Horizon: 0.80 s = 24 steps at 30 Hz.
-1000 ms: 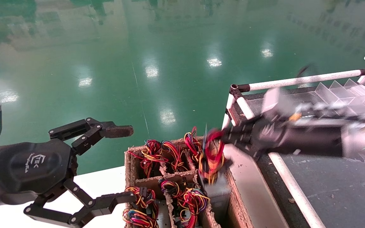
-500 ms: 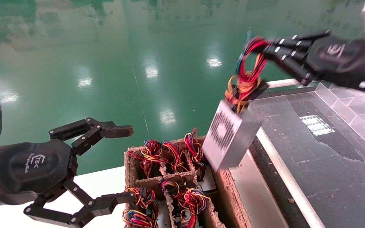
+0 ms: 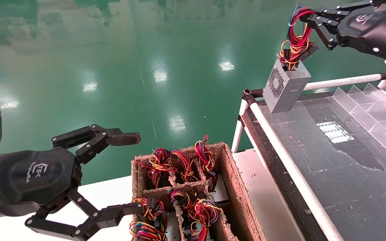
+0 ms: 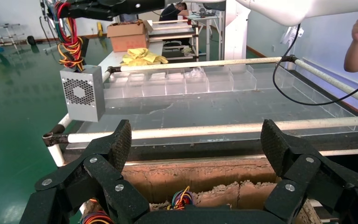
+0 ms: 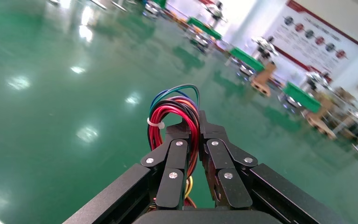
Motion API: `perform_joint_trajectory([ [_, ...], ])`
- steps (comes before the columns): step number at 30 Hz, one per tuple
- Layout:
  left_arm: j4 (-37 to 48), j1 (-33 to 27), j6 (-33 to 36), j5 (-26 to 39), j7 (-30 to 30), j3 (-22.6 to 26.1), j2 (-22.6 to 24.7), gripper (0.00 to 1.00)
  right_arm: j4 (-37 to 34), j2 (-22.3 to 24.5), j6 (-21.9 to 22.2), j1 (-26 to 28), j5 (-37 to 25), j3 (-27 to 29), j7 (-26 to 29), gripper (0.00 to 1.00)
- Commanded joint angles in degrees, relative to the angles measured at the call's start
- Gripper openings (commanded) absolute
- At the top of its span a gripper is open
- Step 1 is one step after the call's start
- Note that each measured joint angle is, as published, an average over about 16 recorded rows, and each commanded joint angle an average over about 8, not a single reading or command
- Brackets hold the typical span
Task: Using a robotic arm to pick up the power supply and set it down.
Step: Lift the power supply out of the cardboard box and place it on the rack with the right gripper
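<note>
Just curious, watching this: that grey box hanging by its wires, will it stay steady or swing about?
Probably swings: the right gripper pinches only the wire loop, so the power supply dangles tilted below. The taut wires suggest some weight. It may tip when it lands.

No readable text, only illegible logos on both grippers

Matt grey metal power supply (image 3: pixel 286 87); rough brown cardboard box (image 3: pixel 233 187); glossy floor (image 3: pixel 129 67).
</note>
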Motion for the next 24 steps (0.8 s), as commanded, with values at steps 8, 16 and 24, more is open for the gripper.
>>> perform_joint_trajectory([
  [8, 0.0, 0.0, 0.0, 0.0, 0.0, 0.0, 0.0, 1.0, -11.96, -4.56, 5.25, 4.76, -4.13, -1.55, -6.24, 0.0],
  [16, 0.0, 0.0, 0.0, 0.0, 0.0, 0.01, 0.0, 1.0, -20.93, -7.53, 5.86, 7.31, -4.54, -1.73, -10.91, 0.0],
  [24, 0.0, 0.0, 0.0, -0.01, 0.0, 0.01, 0.0, 1.0, -26.46, -9.8, 6.55, 9.28, -3.76, -1.14, -14.71, 0.0],
])
